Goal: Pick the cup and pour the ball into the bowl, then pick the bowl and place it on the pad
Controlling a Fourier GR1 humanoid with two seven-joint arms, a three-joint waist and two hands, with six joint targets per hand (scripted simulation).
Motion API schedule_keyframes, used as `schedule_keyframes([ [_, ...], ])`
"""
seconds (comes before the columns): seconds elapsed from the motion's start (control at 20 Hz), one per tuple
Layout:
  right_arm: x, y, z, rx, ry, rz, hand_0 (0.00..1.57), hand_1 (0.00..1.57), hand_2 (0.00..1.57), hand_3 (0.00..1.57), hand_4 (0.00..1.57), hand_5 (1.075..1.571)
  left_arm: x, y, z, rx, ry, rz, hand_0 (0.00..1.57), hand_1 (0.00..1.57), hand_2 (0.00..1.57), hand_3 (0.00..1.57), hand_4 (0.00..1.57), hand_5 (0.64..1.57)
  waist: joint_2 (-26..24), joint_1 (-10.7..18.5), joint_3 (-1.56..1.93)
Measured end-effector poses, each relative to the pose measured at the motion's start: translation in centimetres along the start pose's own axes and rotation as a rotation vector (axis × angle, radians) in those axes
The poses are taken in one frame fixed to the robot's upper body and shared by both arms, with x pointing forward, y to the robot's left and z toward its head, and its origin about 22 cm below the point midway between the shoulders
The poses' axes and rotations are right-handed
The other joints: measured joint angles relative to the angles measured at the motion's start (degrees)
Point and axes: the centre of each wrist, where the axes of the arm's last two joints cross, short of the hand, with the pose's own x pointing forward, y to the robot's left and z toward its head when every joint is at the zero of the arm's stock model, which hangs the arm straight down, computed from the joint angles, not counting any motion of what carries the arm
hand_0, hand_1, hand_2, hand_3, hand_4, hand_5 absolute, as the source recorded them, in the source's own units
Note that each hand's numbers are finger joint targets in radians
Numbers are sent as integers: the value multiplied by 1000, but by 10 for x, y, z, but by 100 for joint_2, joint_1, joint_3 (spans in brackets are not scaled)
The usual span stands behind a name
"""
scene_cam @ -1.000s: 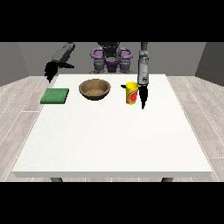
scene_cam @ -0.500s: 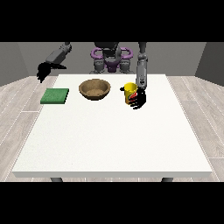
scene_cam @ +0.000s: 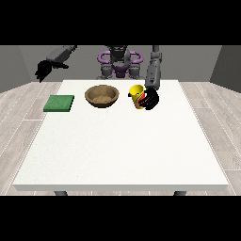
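Yellow and cylindrical, the small cup (scene_cam: 136, 95) is held tilted just above the far part of the large white table (scene_cam: 122, 141), and my black hand at the view's right (scene_cam: 150, 99) is against its side, the one nearer the view's right edge. My dark fingers (scene_cam: 142, 100) curl across the cup's front, so the hand is closed round it. A bit of red shows on the cup beside those fingers; that is part of the cup's printed design. My grey forearm (scene_cam: 154, 75) comes down to that hand from above.

Just beside the cup, toward the view's left, sits the round brown wooden bowl (scene_cam: 101, 95), upright with its opening facing up, apart from the cup with a strip of white table between them. Further toward the view's left lies the flat green square pad (scene_cam: 59, 103), near the table's edge on that side and well apart from the bowl.

My other hand, at the view's left (scene_cam: 44, 70), hangs in the air beyond the table's far corner, above and behind the pad, touching nothing. Its fingers point downward, but I cannot tell how far they are bent.
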Motion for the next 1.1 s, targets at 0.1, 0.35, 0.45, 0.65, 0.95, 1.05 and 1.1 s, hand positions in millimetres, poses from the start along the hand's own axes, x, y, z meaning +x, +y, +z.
schedule_keyframes([
  [0.1, -11, -1, 5, -6, 48, -8, 0, 0, 256, 318, 253, 1567, 2, -6, 5, -34, -6, -102, 1357, 1357, 1571, 1571, 1012, 1555, -292, 23, -3],
  [0.35, -33, -3, 15, -11, 152, -25, 0, 0, 111, 292, 431, 1565, 21, -40, 14, -131, -51, -311, 1325, 1325, 1571, 1571, 908, 1562, -903, 13, 5],
  [0.45, -43, -6, 22, -25, 192, -34, 0, 0, 108, 276, 502, 1564, 34, -59, 20, -181, -72, -372, 1325, 1325, 1571, 1571, 908, 1562, -1128, 81, 4],
  [0.65, -57, -25, 42, -71, 255, -37, 0, 0, 132, 192, 663, 1547, 70, -101, 33, -289, -105, -457, 1325, 1325, 1571, 1571, 908, 1562, -1491, 352, -7],
  [0.95, -72, -40, 61, -118, 317, -40, 0, 0, 92, 243, 719, 1541, 127, -140, 38, -408, -208, -620, 581, 581, 1571, 1571, 736, 1570, -1825, 555, -17],
  [1.05, -77, -45, 69, -134, 339, -37, 0, 0, 158, 266, 730, 1540, 145, -148, 37, -448, -273, -692, 543, 543, 1571, 1571, 758, 1571, -1958, 656, -16],
  [1.1, -79, -43, 69, -136, 353, -37, 0, 0, 171, 326, 730, 1540, 152, -151, 37, -472, -306, -736, 681, 681, 1571, 1571, 782, 1569, -2032, 685, -17],
])
